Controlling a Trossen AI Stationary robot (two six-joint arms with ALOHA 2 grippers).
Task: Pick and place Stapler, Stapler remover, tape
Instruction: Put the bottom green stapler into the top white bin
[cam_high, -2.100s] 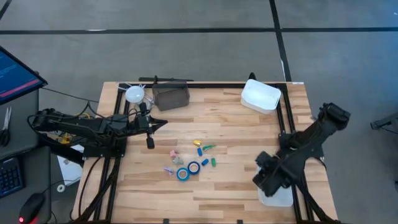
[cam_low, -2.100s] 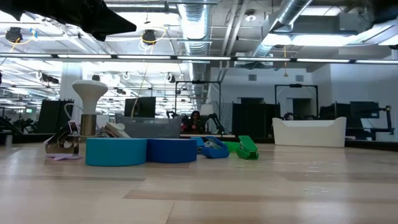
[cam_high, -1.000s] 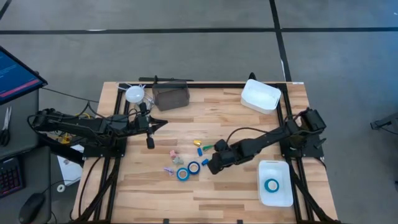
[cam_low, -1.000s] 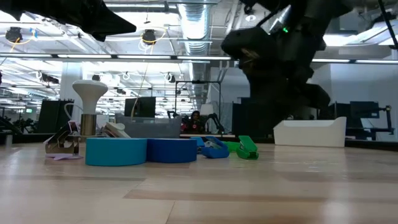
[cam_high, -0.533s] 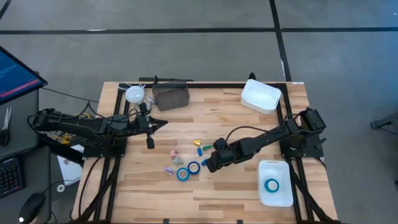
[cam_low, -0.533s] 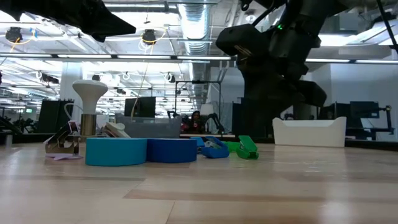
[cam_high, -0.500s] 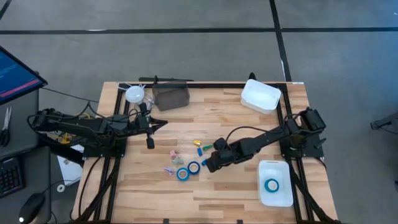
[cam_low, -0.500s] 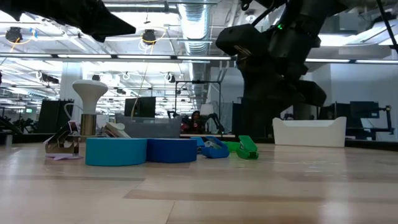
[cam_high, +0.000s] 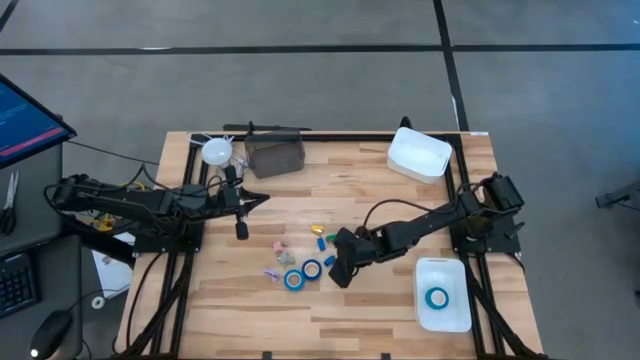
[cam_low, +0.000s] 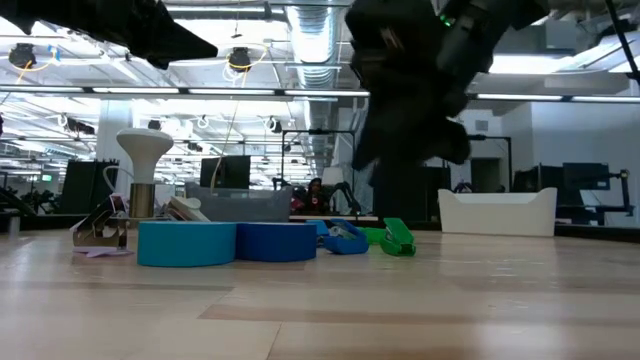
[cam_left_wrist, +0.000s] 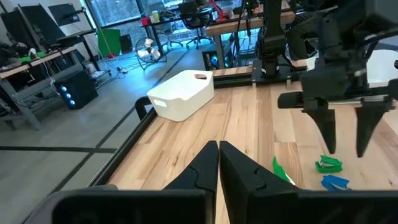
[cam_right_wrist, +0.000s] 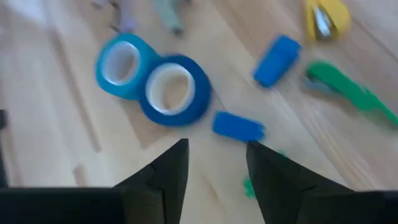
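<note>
Right end effector (cam_high: 340, 277) hung over the middle of the table (cam_high: 380, 310), its fingers parted and empty, just beside the 2 tape rolls still lying there: a darker blue roll (cam_high: 312, 269) and a lighter blue roll (cam_high: 293, 280), flat and touching each other. A 3rd roll (cam_high: 437, 297) already lay in the white tray (cam_high: 443, 322) at the table's near right corner. In the right wrist view the small blue oblong item sat nearest the parted fingers. To take the darker roll well, the fingers would best come straight down with 1 inside the white core and 1 outside the wall, on the side facing away from the lighter roll (cam_right_wrist: 123, 63), so that the neighbour is not dragged along; the small blue oblong item (cam_right_wrist: 239, 126) beside it should also be cleared. Each roll was a low ring of bright blue tape round a white core, seen in the low view as a squat band (cam_low: 276, 242). Small green (cam_high: 334, 237), yellow (cam_high: 317, 230) and blue pieces lay scattered near. Left end effector (cam_high: 262, 199) waited at the table's left, pinched together on nothing.
</note>
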